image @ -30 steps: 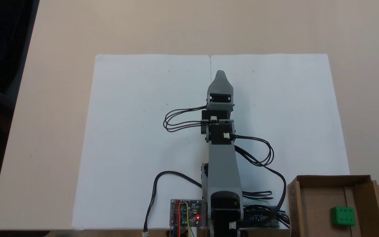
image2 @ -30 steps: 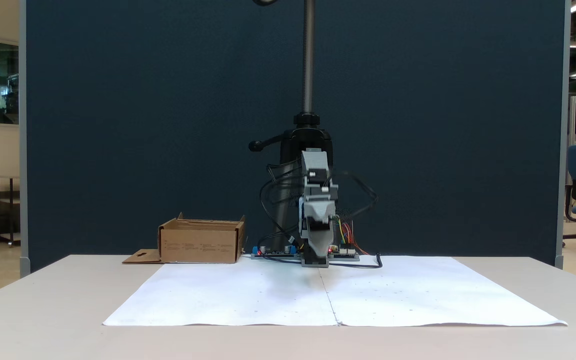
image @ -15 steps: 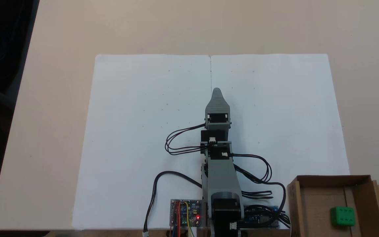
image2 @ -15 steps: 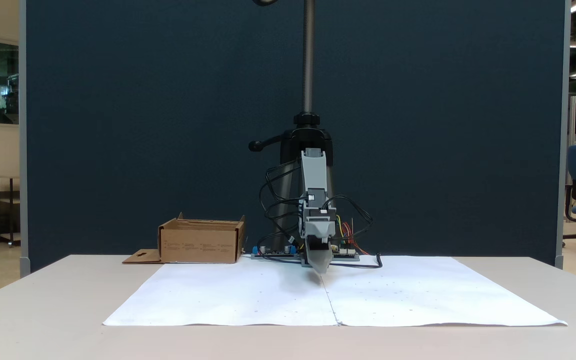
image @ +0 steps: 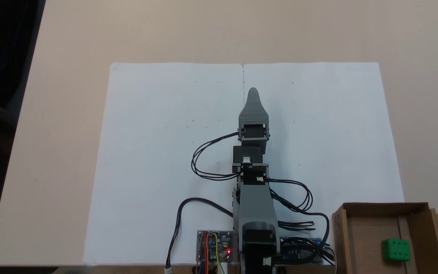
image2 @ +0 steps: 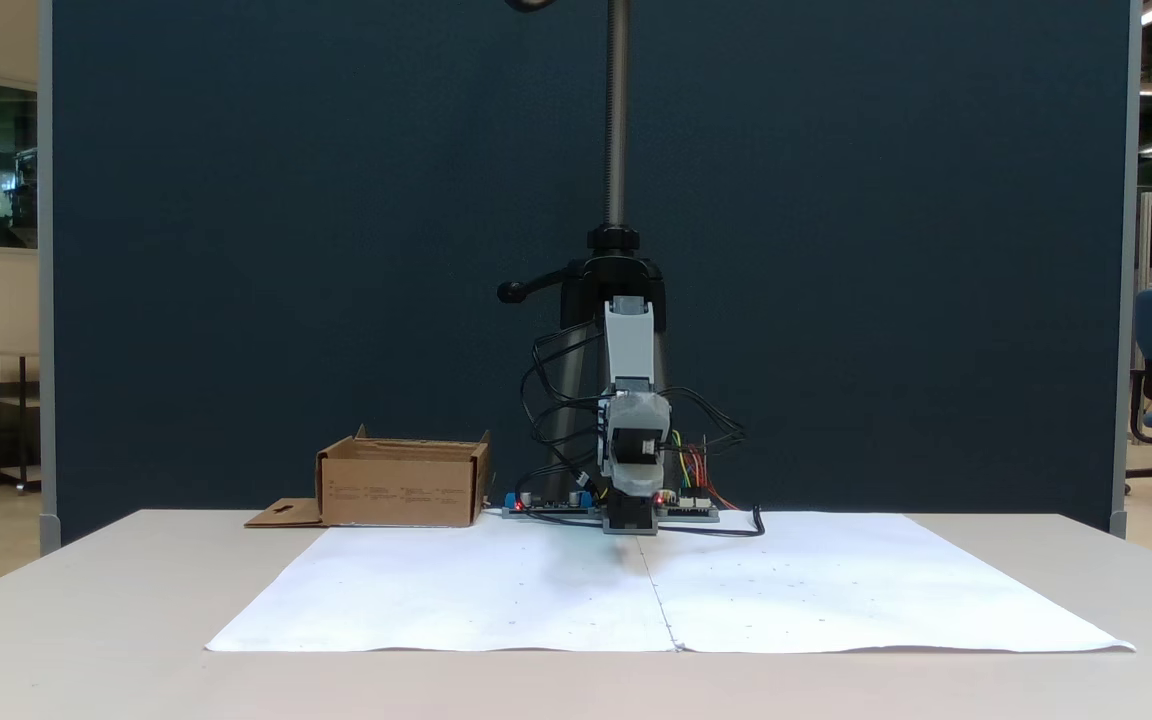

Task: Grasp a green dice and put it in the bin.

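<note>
Dice in the box, arm stretched over the paper.

From my console, a fixed view showed the green dice (image: 395, 250) lying on the floor of the bin (image: 363, 232), near its right wall. The gripper (image: 253, 91) pointed away from the base along the centre seam of the white paper (image: 158, 152), well apart from the bin. I saw only one grey jaw from above, so I could not tell whether it was parted or closed.
</note>
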You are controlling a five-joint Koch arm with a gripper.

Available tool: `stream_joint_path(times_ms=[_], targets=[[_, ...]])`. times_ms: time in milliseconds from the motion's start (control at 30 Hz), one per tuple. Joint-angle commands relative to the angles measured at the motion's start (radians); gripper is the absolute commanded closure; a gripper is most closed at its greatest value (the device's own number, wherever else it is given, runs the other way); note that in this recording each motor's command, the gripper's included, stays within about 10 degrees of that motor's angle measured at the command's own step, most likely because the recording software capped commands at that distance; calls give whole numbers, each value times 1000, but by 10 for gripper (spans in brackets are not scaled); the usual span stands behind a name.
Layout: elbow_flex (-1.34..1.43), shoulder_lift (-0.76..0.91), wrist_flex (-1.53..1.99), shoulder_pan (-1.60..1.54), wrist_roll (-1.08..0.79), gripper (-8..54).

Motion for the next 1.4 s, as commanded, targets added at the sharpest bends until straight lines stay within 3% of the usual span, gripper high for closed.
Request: stream_joint_path(times_ms=[0, 1367], targets=[[77, 106, -170, 15, -57, 22], [77, 104, -236, 18, -52, 12]])
